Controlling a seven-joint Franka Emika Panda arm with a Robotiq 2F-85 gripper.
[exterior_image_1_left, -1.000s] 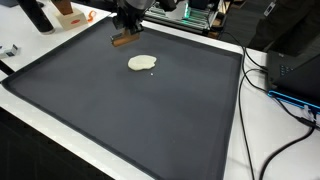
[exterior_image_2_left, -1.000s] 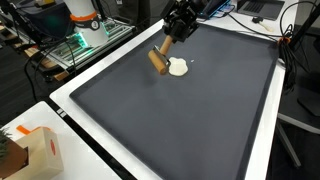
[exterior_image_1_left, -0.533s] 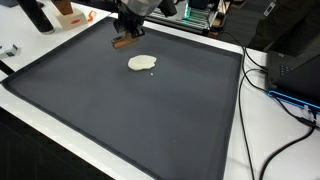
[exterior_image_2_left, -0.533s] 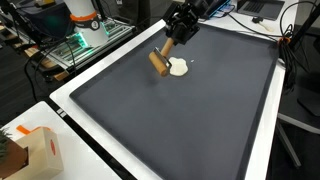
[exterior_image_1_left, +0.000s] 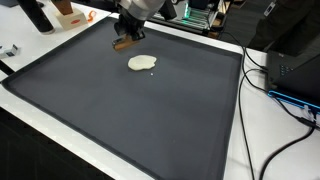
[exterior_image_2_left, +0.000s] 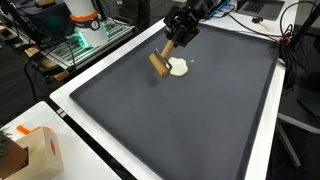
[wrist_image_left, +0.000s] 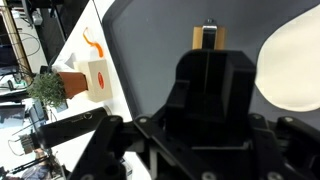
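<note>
Gripper black; block tan; disc cream (mat dark grey).

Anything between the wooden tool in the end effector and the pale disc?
Nothing. In an exterior view, only bare dark mat shows between the wooden tool, held by the end effector, and the pale disc.

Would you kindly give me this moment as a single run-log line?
gripper: shut on wooden tool | tool: tilted, beside pale flat disc | disc: lying on dark mat
</note>
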